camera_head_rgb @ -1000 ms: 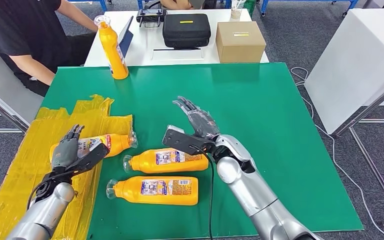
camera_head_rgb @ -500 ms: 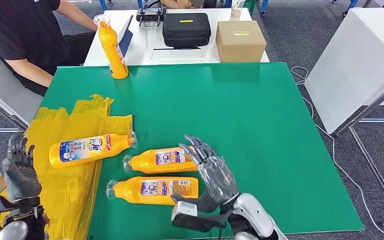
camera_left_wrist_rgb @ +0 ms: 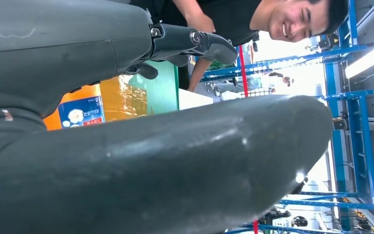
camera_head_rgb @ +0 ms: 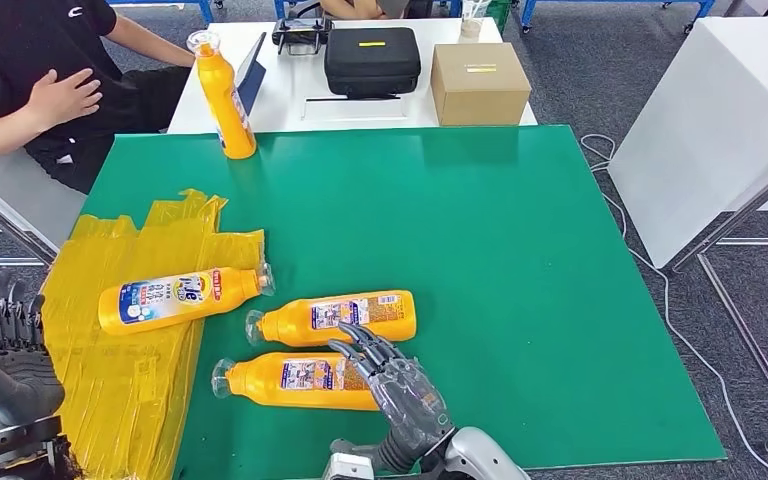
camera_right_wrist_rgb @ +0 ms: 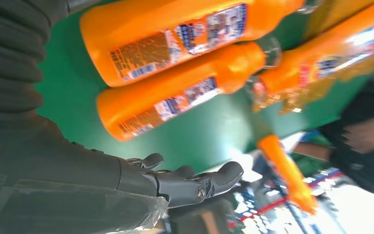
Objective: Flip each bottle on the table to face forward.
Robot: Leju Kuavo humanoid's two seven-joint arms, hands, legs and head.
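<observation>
Though empty, right hand [camera_head_rgb: 400, 395] outstretched.

Head view: set high on the body, facing forward and down over the green counter [camera_head_rgb: 520, 250], far enough back to take in the whole top, the white table [camera_head_rgb: 280, 100] behind it and floor on both sides. Left wrist view: fixed close behind the left hand [camera_left_wrist_rgb: 151, 161], turned on its side, so near that the grey thumb blocks most of the frame; looks across the counter edge toward a seated person [camera_left_wrist_rgb: 253, 19] and blue shelving. Right wrist view: close behind the right hand [camera_right_wrist_rgb: 126, 185], also rotated, aimed over the lying orange bottles [camera_right_wrist_rgb: 185, 97]. Shared between head and right wrist views: those bottles and the green top; shared among all three: the person.
</observation>
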